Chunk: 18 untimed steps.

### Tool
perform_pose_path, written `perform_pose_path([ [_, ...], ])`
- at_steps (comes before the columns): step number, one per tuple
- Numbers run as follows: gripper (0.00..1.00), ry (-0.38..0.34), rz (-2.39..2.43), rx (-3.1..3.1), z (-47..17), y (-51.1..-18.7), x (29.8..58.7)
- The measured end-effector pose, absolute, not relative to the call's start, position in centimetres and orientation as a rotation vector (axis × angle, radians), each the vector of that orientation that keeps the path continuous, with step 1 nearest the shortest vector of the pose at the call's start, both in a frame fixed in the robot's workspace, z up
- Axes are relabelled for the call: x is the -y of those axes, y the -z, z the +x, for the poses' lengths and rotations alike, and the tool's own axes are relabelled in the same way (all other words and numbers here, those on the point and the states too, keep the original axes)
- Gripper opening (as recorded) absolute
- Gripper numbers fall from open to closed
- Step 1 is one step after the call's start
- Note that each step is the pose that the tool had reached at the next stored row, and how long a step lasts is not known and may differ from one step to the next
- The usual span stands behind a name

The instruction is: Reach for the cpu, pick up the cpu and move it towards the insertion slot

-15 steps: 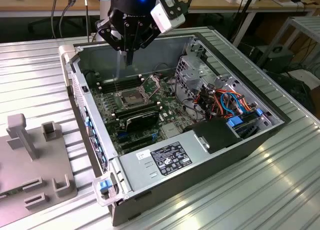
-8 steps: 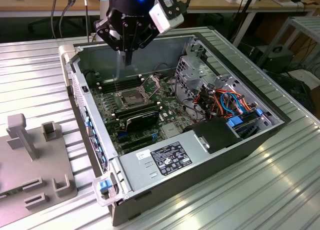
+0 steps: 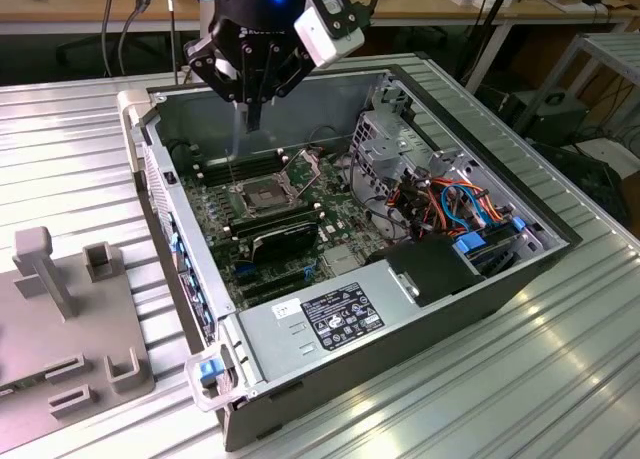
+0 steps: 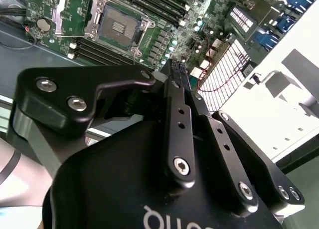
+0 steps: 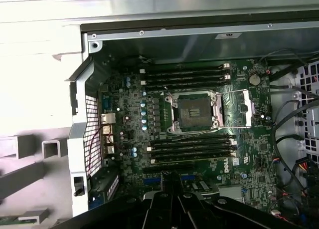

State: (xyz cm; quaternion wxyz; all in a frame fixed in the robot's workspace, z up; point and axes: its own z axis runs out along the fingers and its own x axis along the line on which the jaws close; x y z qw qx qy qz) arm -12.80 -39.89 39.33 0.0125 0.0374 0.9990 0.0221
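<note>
"One black metal gripper (image 3: 252, 119) is hanging over the open grey metal computer case (image 3: 400, 354) in the exterior view," Mia is saying. "It is pointing down over the far end of the green circuit board (image 3: 215, 214)."

"Where is the insertion slot?" Tom is asking.

"The square silver insertion slot (image 3: 262, 191) is sitting on the board, at the far end, below the gripper. Its flap is standing up and its dark middle is lying bare."

"How should the arm be going?"

"I think it is only reaching. It should be going slowly and staying well away from the case wall, the standing flap and the coloured wires (image 3: 450, 204)."

"What is under the case?"

"A ribbed silver metal table (image 3: 520, 379). Grey plastic blocks (image 3: 70, 309) are sitting on the exterior view's left. Wooden desks (image 3: 90, 4) are standing far behind."

"And in the second wrist view?"

"The fingers (image 4: 177, 119) are squeezing tight together. I am not making out anything between them. I cannot tell where the cpu, the small silver-beige chip, is lying."

"And in the first wrist view?"

"The slot (image 5: 192, 112) is sitting between rows of long black memory slots (image 5: 189, 149)."
</note>
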Motion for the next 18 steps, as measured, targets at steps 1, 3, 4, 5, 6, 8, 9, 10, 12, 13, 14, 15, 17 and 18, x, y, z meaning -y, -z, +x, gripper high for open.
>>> perform_pose_path([
  [1,0.11,-0.069,0.117,-3.114,-12.83,-39.32,39.88],
  [3,0.11,-0.069,0.117,-3.114,-12.92,-39.32,39.89],
  [4,0.11,-0.069,0.117,-3.114,-12.95,-39.32,39.89],
  [5,0.11,-0.069,0.117,-3.114,-12.98,-39.32,39.88],
  [6,0.11,-0.069,0.116,-3.114,-13.0,-39.32,39.88],
  [8,0.11,-0.069,0.117,-3.114,-13.05,-39.32,39.88],
  [9,0.11,-0.069,0.117,-3.114,-13.07,-39.32,39.88],
  [10,0.11,-0.069,0.117,-3.114,-13.11,-39.32,39.88],
  [12,0.11,-0.069,0.117,-3.114,-13.16,-39.32,39.88],
  [13,0.11,-0.069,0.117,-3.114,-13.21,-39.32,39.88],
  [14,0.11,-0.069,0.117,-3.114,-13.25,-39.31,39.88],
  [15,0.11,-0.069,0.116,-3.114,-13.27,-39.31,39.89],
  [17,0.11,-0.069,0.117,-3.114,-13.32,-39.31,39.88],
  [18,0.11,-0.069,0.117,-3.114,-13.34,-39.31,39.88],
])
